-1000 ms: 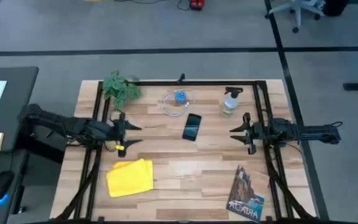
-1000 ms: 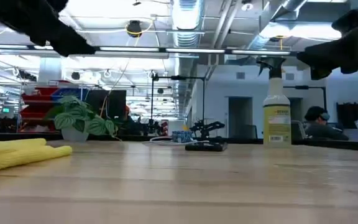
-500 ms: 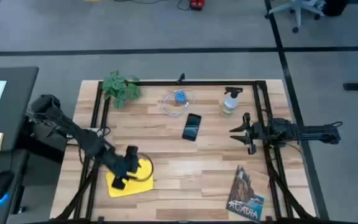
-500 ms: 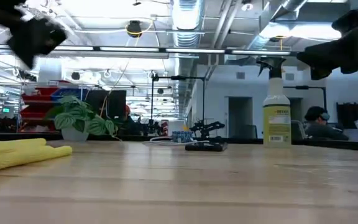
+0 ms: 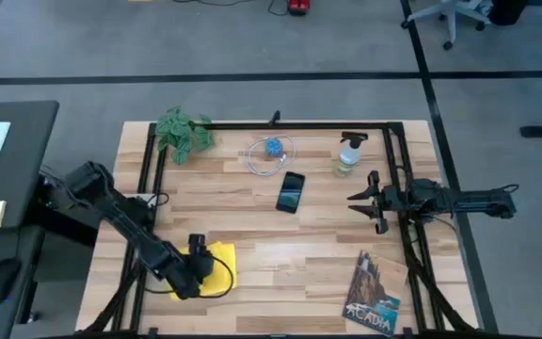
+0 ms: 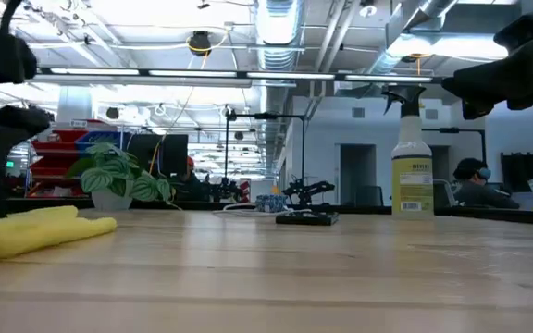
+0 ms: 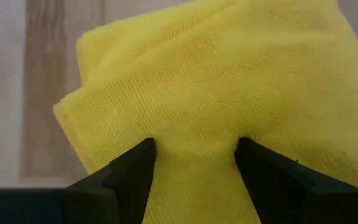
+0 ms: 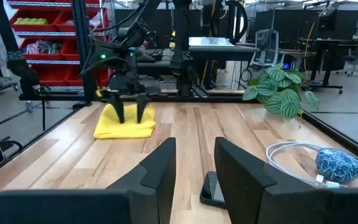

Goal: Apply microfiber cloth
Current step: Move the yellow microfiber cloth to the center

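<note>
The yellow microfiber cloth [image 5: 221, 270] lies rumpled on the wooden table near its near left corner; it also shows in the low view [image 6: 35, 228] and the right wrist view [image 8: 124, 128]. My left gripper [image 5: 196, 267] stands over the cloth, pointing down, open, with cloth between its fingers [image 7: 194, 155]. The black smartphone [image 5: 291, 192] lies flat at the table's middle. My right gripper [image 5: 365, 200] hovers open at the right side, above the table, touching nothing. My left gripper comes at the cloth from above, fingers pointing down. Both open fingertips [image 7: 132, 171] are set on the cloth's top surface [image 7: 194, 134], with a strip of the folded cloth between them. The cloth lies on the table, slack.
A green plant [image 5: 182, 134] stands at the far left corner. Along the far side are a blue object with a white cable [image 5: 271, 151] and a spray bottle [image 5: 348, 155]. A booklet [image 5: 373, 294] lies near right. A black frame [image 5: 280, 125] rims the table.
My left gripper has swung from the table's left middle toward the near edge, tipped to point down and come down onto the yellow cloth, staying open. The cloth's edge has shifted a little under it.
</note>
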Tool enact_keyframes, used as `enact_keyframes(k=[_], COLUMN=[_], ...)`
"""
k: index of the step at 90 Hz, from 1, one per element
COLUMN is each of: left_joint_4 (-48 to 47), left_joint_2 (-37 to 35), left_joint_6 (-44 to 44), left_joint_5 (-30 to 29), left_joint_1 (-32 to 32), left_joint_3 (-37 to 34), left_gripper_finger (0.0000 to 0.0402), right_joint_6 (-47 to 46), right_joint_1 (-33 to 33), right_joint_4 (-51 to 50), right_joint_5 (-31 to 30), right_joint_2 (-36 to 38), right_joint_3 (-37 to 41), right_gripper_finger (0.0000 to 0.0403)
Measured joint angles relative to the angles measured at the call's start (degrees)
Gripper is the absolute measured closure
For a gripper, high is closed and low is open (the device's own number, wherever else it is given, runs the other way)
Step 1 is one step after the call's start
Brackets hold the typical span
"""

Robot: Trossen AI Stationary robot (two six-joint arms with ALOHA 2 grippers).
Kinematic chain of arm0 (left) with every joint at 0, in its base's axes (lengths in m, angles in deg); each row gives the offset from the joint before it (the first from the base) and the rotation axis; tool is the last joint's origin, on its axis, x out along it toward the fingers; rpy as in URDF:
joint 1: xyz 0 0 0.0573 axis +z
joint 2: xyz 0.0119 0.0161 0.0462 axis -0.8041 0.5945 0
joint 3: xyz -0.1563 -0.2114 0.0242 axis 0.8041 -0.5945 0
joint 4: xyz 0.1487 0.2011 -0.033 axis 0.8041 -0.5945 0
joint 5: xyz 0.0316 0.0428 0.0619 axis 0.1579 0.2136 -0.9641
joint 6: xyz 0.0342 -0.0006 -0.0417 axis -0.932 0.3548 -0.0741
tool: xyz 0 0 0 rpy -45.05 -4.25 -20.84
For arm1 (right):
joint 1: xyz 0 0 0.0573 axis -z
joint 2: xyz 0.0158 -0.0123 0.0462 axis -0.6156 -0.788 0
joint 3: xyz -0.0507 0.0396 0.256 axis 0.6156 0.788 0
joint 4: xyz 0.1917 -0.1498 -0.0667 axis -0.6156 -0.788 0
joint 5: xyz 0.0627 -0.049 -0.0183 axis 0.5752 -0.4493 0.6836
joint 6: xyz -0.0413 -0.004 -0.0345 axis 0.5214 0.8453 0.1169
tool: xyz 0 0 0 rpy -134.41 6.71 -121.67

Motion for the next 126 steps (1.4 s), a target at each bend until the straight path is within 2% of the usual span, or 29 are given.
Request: enact_keyframes(k=[6,15,22,41,47,65,71,83,95,109,117,126], left_joint_4=[2.01,5.79,9.36,18.93,22.12,21.62,20.99,20.16,20.57,20.43,18.51,13.96], left_joint_2=[0.2,0.42,0.43,0.81,0.69,1.04,1.12,3.14,7.61,12.26,13.33,13.3], left_joint_6=[-1.45,-5.46,-9.52,-24.91,-29.59,-42.1,-44.48,-48.52,-50.22,-50.34,-51.37,-52.46], left_joint_5=[1.22,1.82,1.93,1.71,3.68,12.29,15.81,17.92,24.73,24.89,25.41,25.64], left_joint_1=[1.48,4.27,6.81,16.79,20.29,27.98,30.15,34.4,37.51,37.85,37.81,37.81], left_joint_3=[-0.1,-0.14,-0.25,2.49,4.62,12.74,14.28,14.88,14.99,15.23,16.2,17.89], left_gripper_finger=[0.0266,0.036,0.0389,0.0399,0.04,0.0401,0.0401,0.0401,0.0401,0.0399,0.0377,0.0331], right_joint_6=[0.0,0.02,0.02,0.17,0.17,0.15,0.15,0.14,0.13,0.09,-0.07,-0.04], right_joint_1=[-0.01,-0.01,-0.01,-0.01,-0.01,-0.01,-0.01,-0.01,0.01,-0.01,-0.01,-0.01], right_joint_4=[0.0,-0.01,-0.04,-0.04,-0.04,-0.04,-0.04,-0.02,-0.05,-0.09,-0.02,-0.07], right_joint_5=[0.02,0.02,0.02,0.0,0.0,0.01,0.0,0.01,0.02,0.0,0.02,0.01], right_joint_2=[0.0,0.0,0.0,0.0,0.0,0.0,0.0,0.0,0.02,-0.02,-0.11,-0.09], right_joint_3=[0.01,-0.01,0.0,0.0,0.01,0.0,0.01,-0.01,-0.01,-0.01,-0.01,0.0], right_gripper_finger=[0.0305,0.0305,0.0305,0.0305,0.0305,0.0305,0.0305,0.0305,0.0305,0.0305,0.0305,0.0305])
